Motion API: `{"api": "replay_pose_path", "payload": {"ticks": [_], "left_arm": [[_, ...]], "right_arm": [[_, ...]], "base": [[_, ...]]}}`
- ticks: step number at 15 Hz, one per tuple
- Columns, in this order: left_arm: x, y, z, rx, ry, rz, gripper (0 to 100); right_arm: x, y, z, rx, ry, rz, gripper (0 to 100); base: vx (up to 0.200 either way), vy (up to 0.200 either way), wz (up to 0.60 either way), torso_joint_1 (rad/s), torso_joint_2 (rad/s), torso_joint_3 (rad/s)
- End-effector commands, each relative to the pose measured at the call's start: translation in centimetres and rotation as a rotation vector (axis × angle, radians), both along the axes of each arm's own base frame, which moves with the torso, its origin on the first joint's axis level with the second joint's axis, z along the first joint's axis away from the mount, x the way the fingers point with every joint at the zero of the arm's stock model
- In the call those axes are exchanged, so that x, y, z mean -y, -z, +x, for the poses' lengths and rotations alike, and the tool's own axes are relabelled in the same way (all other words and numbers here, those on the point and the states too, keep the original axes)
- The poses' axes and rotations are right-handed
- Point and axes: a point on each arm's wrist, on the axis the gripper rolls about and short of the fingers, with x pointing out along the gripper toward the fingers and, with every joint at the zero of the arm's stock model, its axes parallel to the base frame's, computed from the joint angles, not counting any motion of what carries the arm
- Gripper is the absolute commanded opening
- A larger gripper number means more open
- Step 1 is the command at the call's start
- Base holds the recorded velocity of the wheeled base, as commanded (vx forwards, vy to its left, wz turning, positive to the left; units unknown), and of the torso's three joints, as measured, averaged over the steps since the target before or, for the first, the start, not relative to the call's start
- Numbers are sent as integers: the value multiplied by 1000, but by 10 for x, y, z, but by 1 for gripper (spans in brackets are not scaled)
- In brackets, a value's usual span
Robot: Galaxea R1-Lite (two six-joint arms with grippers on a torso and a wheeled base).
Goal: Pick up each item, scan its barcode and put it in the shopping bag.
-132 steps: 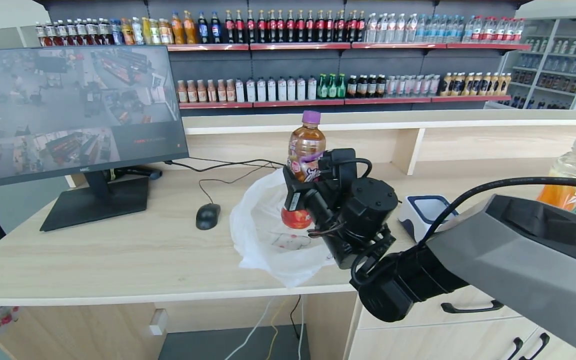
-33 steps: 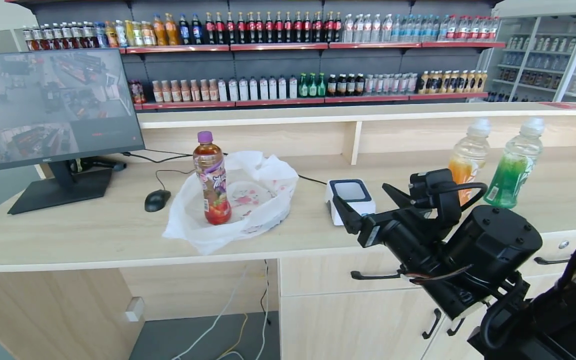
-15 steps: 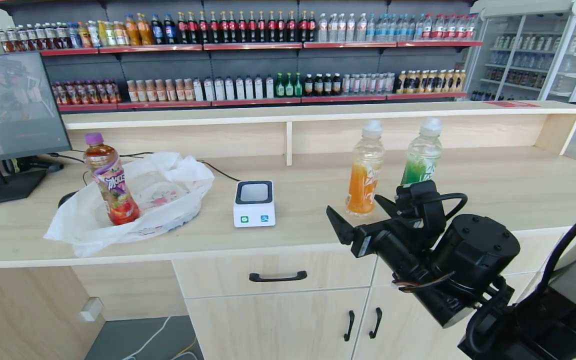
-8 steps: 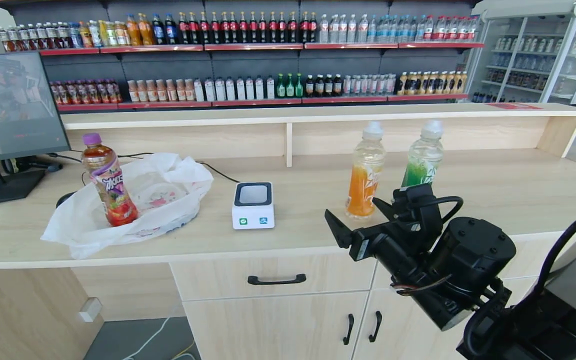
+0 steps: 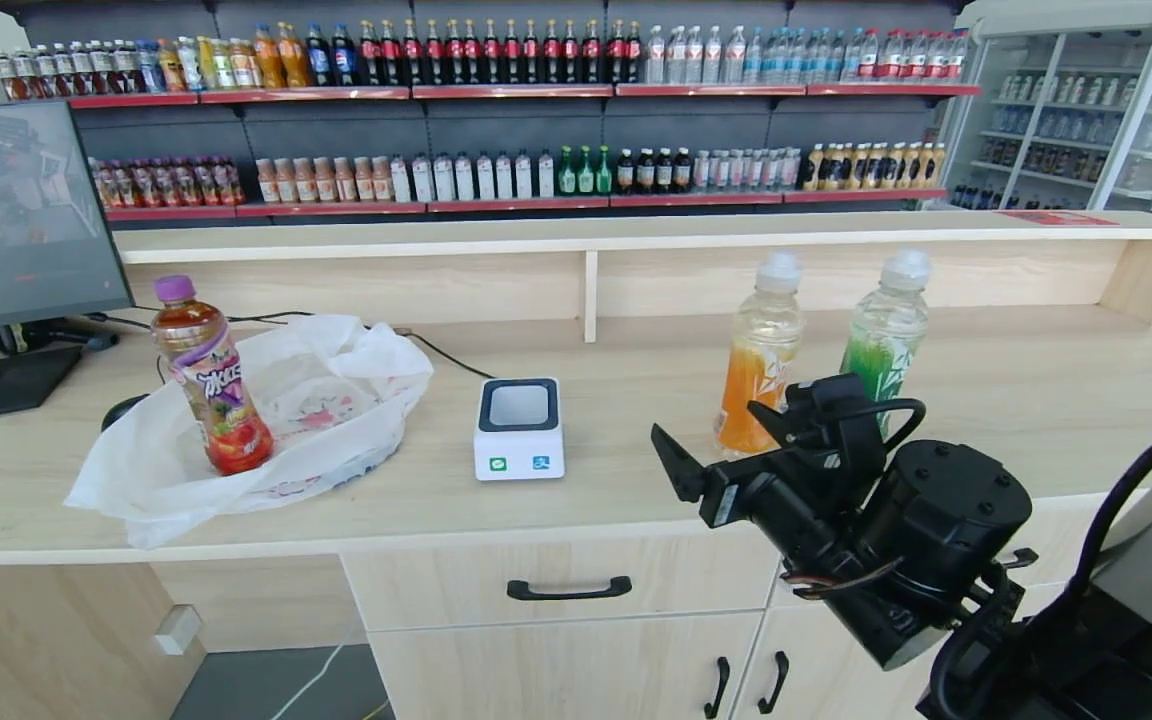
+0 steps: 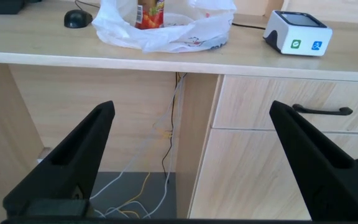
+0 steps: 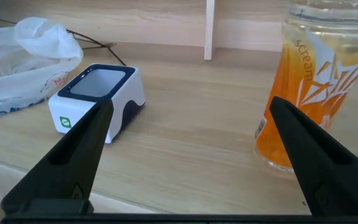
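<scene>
- The tea bottle [image 5: 208,385], with purple cap and amber drink, stands upright in the open white shopping bag [image 5: 366,365].
- The white scanner [image 5: 520,428] sits between the bag and the orange bottle [image 5: 761,350].
- The orange bottle and the green bottle [image 5: 886,335], both white-capped, stand upright side by side.

You're looking at a pale, matt wood-grain desk [image 5: 1036,390]. The bag [image 5: 346,365] at the left is thin, crinkled white plastic. The scanner [image 5: 519,455] at centre is smooth, glossy white plastic. The orange bottle [image 5: 759,360] is clear, shiny plastic. The right claw [image 5: 711,428], lower right, is matt black.
</scene>
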Motion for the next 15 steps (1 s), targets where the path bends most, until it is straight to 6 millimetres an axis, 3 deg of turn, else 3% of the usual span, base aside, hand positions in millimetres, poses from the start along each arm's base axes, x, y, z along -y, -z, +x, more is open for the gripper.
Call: {"api": "replay_pose_path", "payload": {"ticks": [1, 5, 8, 15], "left_arm": [[0, 0, 0, 0, 0, 0, 100], [0, 0, 0, 0, 0, -2, 100], [0, 0, 0, 0, 0, -2, 100], [0, 0, 0, 0, 0, -2, 100]], "right_arm": [[7, -2, 2, 2, 36, 2, 100], [45, -2, 25, 19, 175, -58, 100], [50, -7, 18, 27, 179, -56, 100], [46, 5, 39, 19, 154, -67, 100]], "base": [[0, 0, 0, 0, 0, 0], [0, 0, 0, 0, 0, 0], [0, 0, 0, 0, 0, 0], [0, 0, 0, 0, 0, 0]]}}
